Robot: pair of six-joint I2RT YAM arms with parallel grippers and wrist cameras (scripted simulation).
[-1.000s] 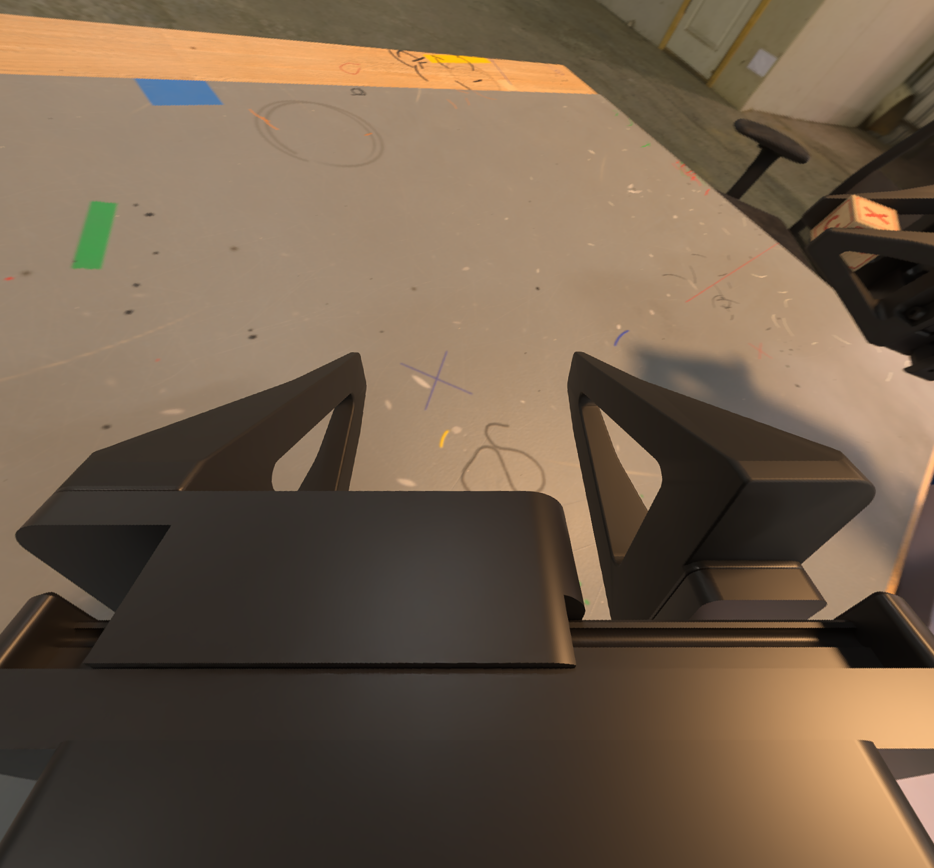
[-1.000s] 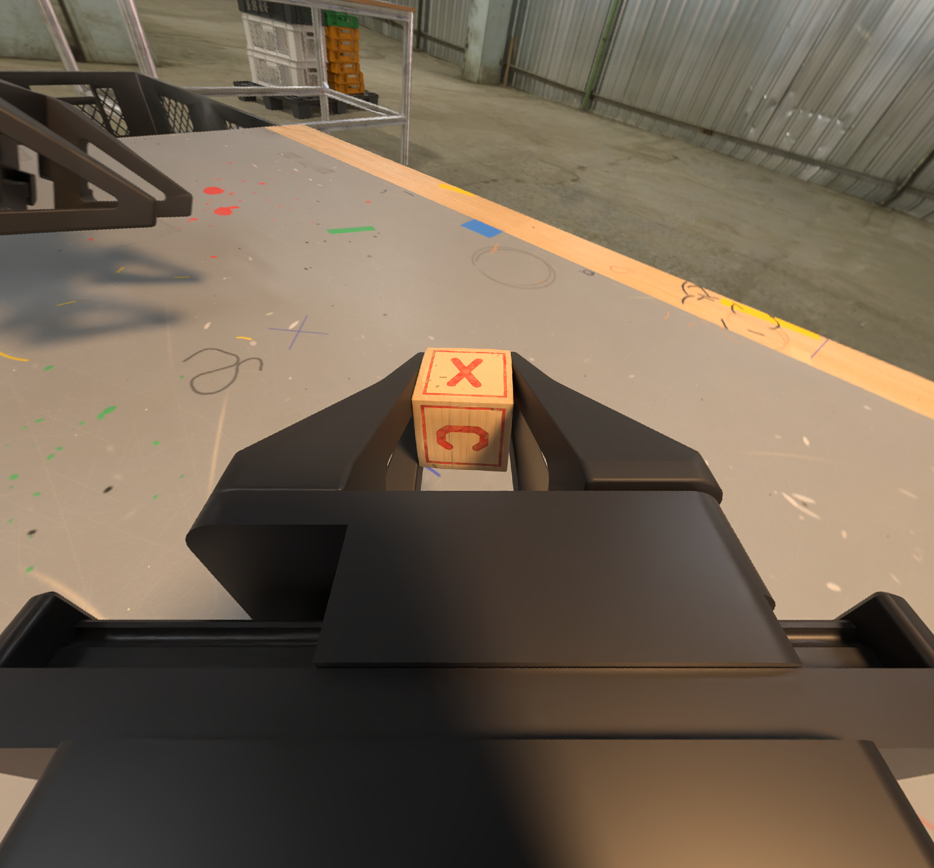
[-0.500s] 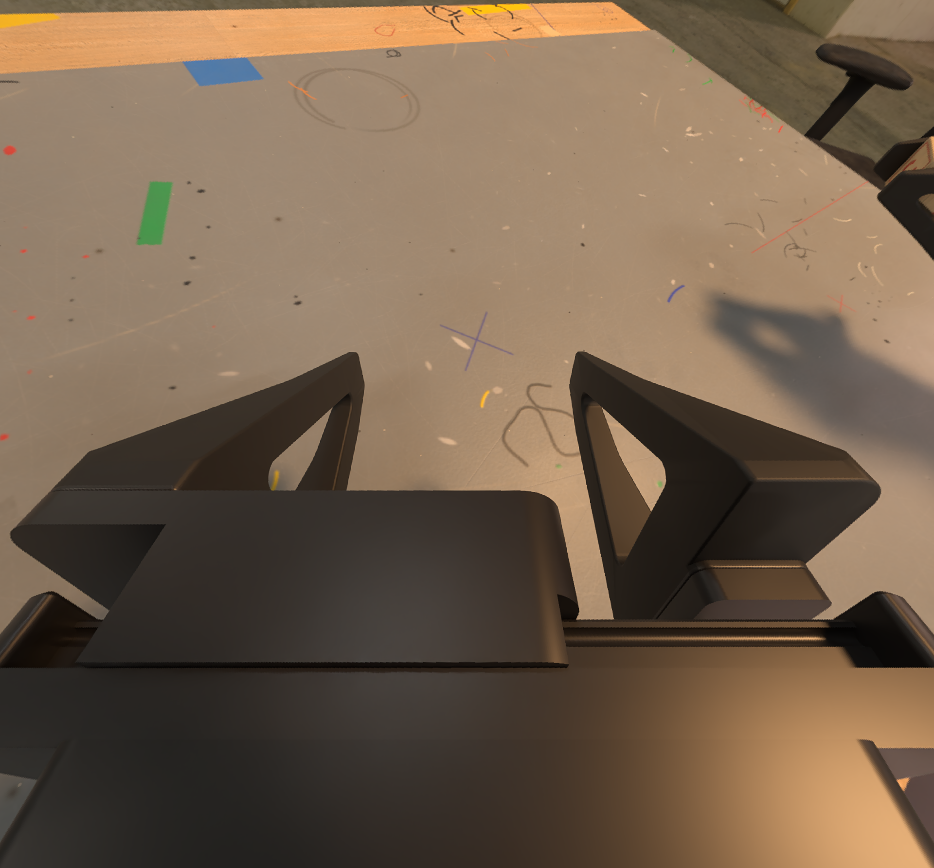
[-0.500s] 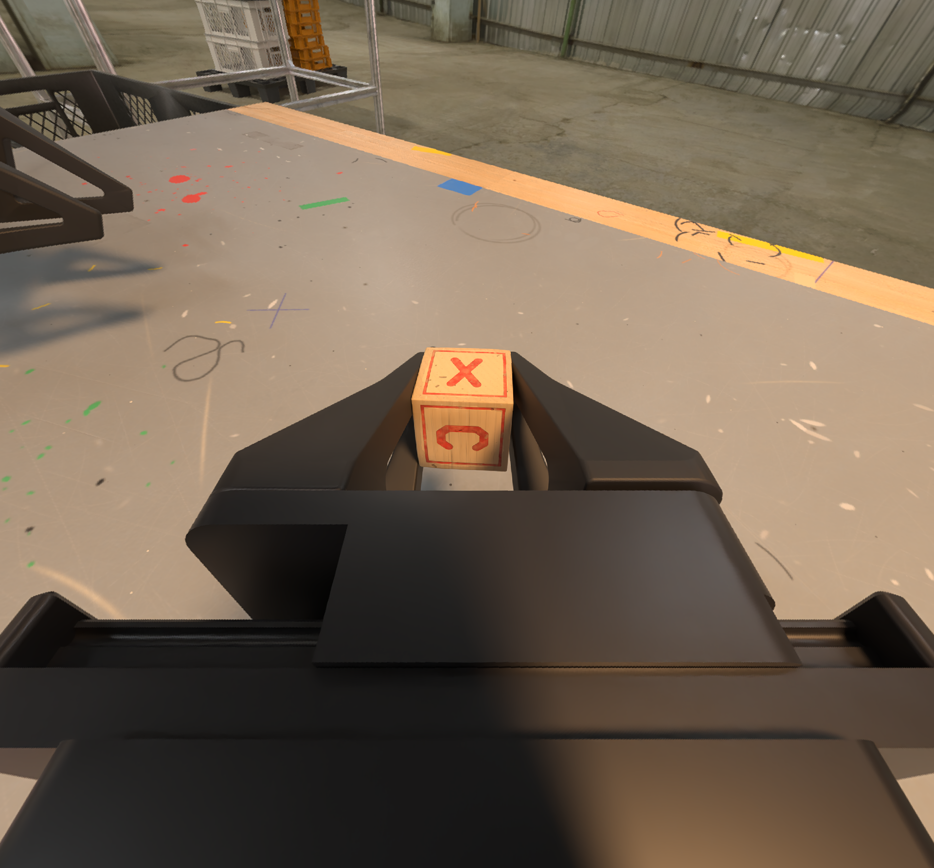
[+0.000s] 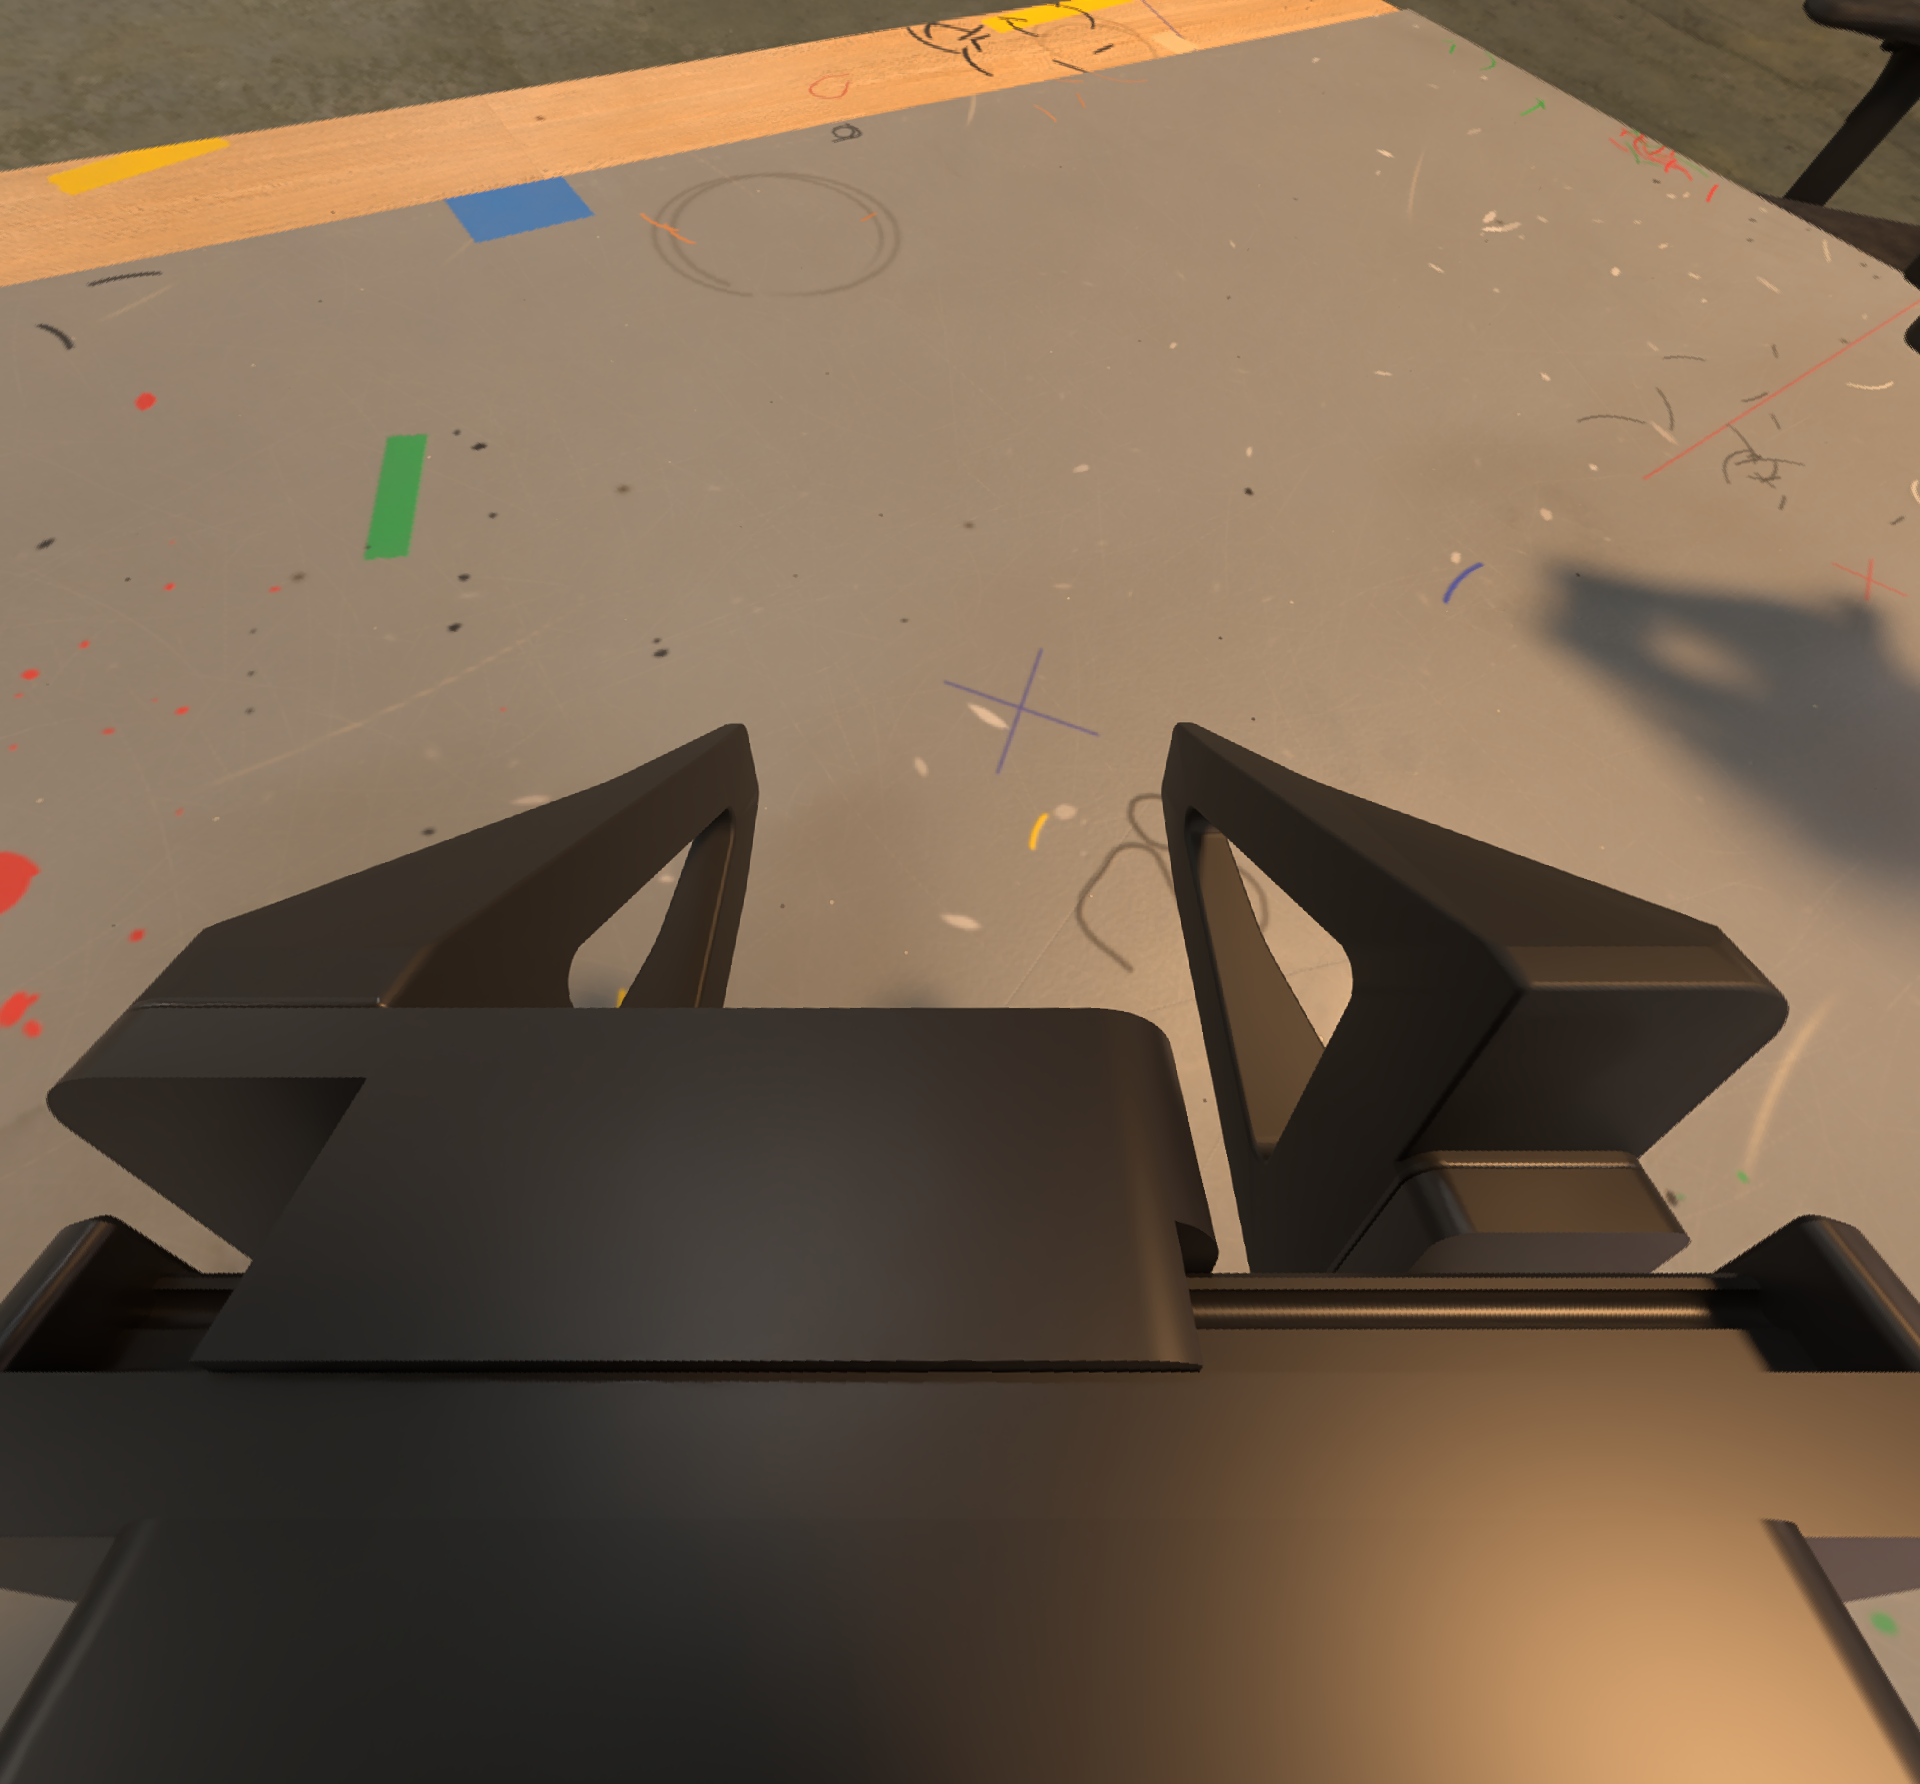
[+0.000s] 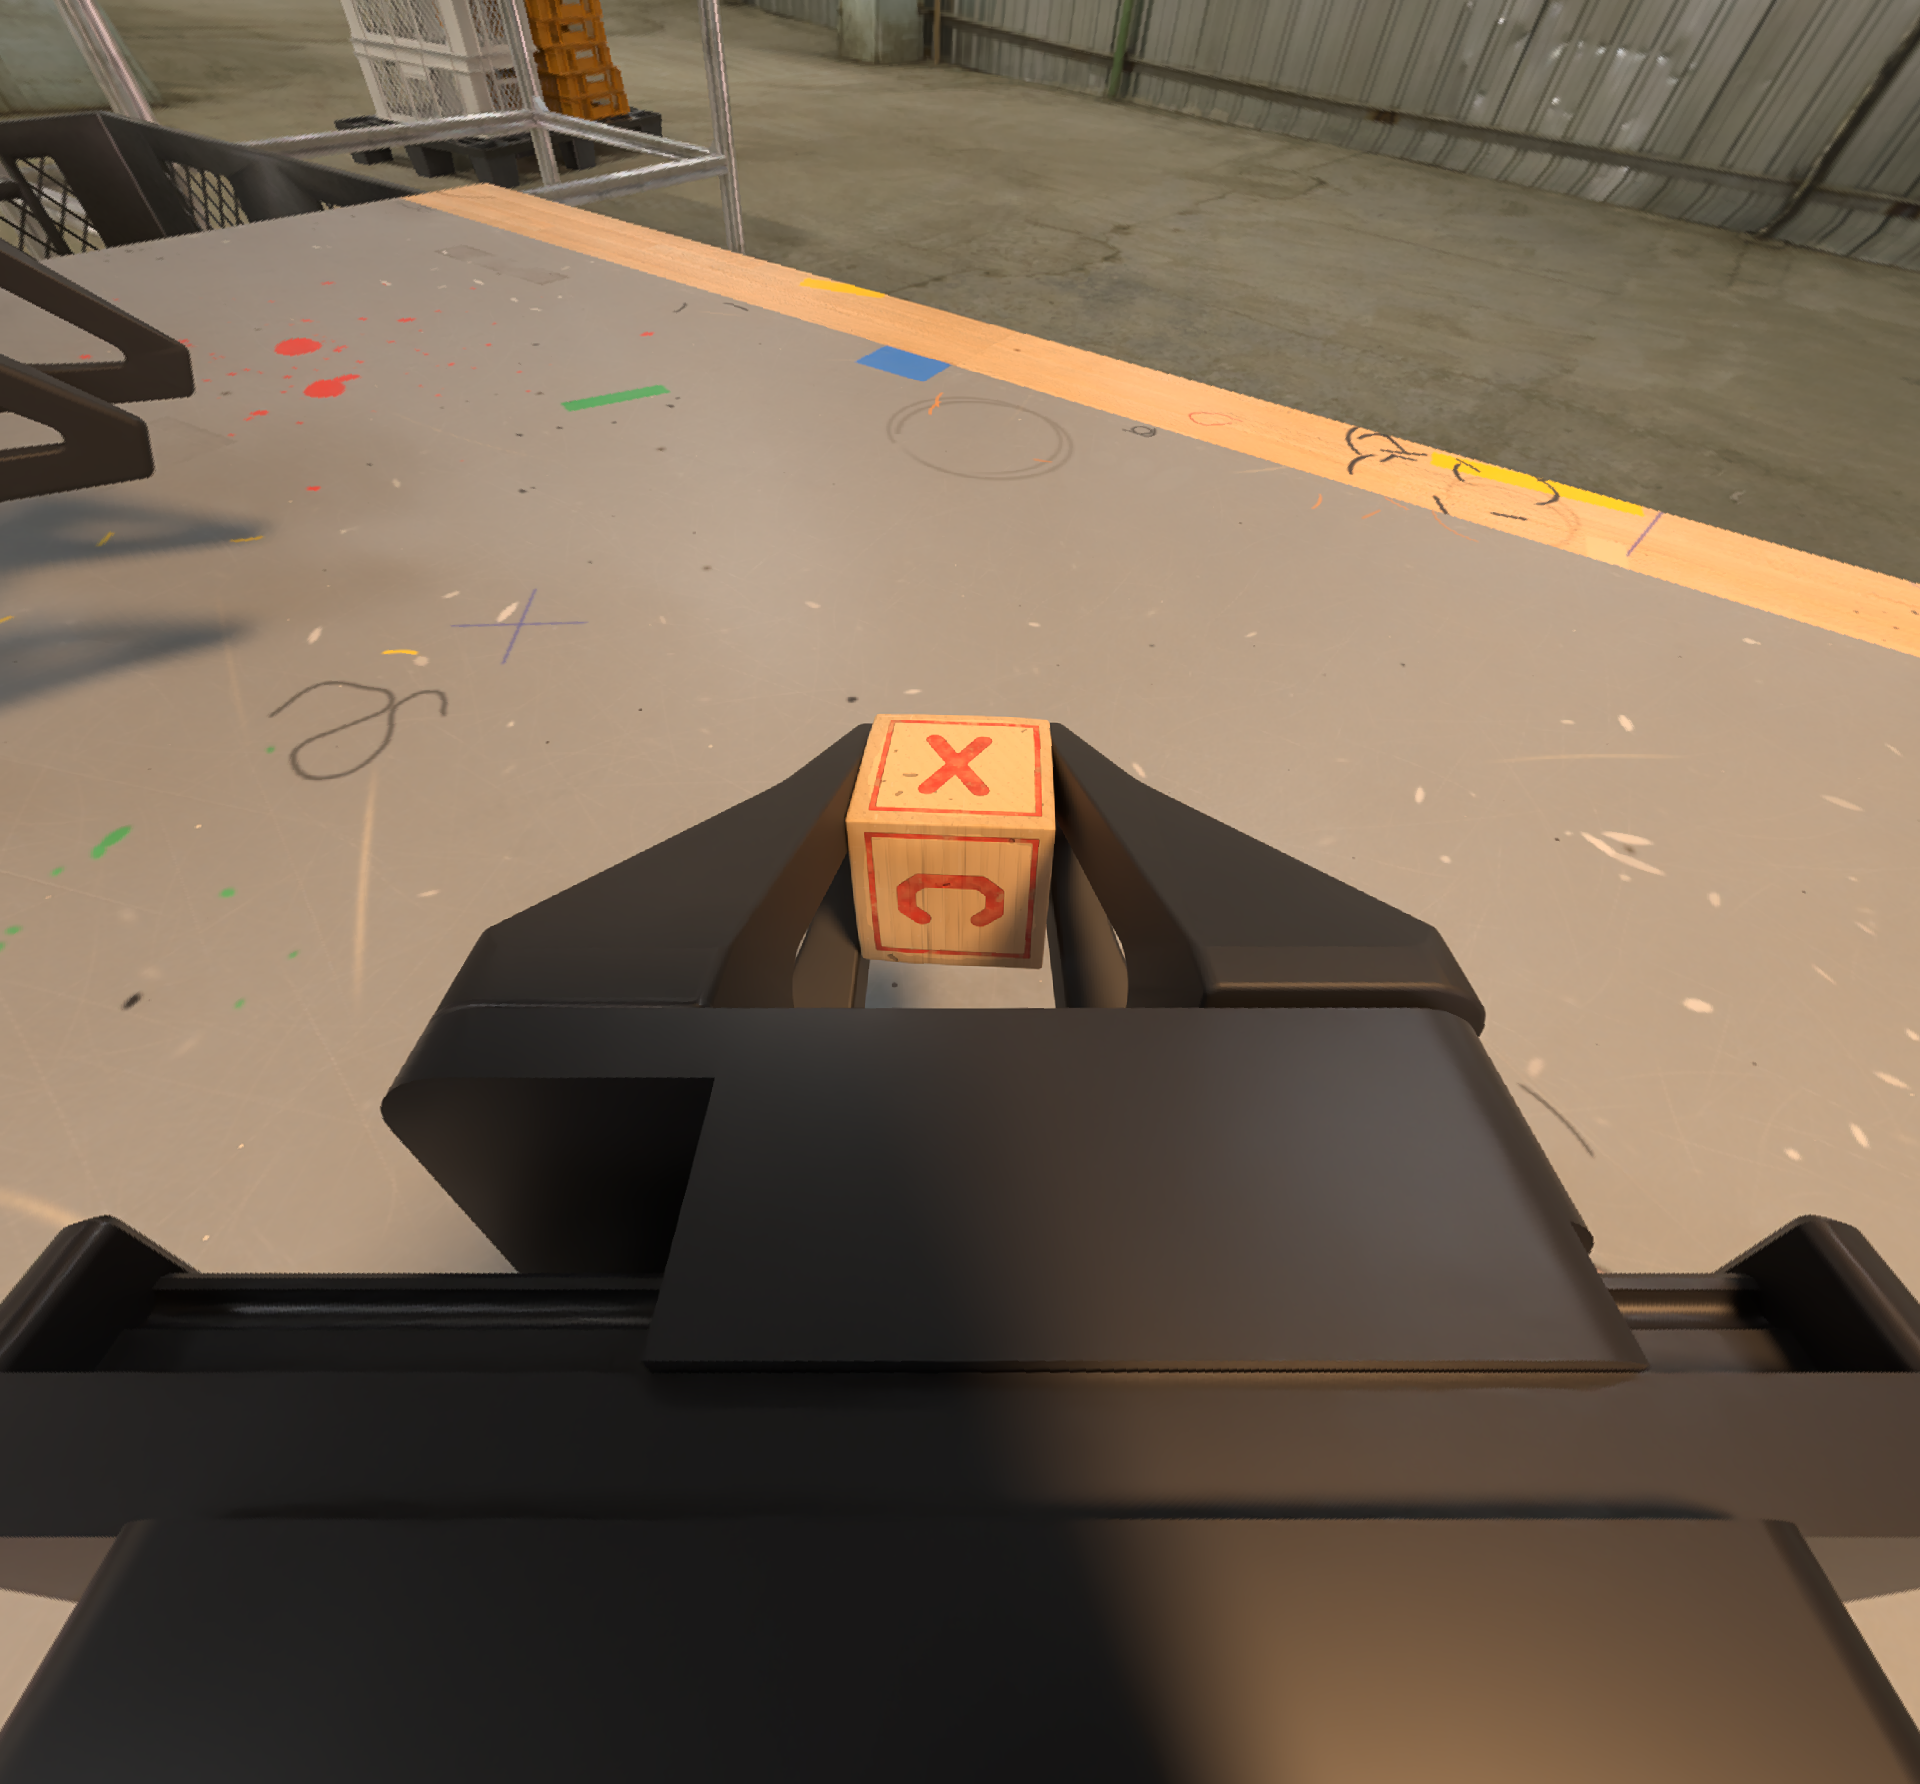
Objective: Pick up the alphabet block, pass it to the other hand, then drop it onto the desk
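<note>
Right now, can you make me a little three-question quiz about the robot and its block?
1. True or false: the right pincer is shut on the alphabet block.
2. What does the left pincer hold? A) the block B) nothing C) a crate
3. Fill in: the strip of tape lying apart on the grey desk, left of the left pincer, is coloured ____.

Key: 1 true; 2 B; 3 green.
</note>
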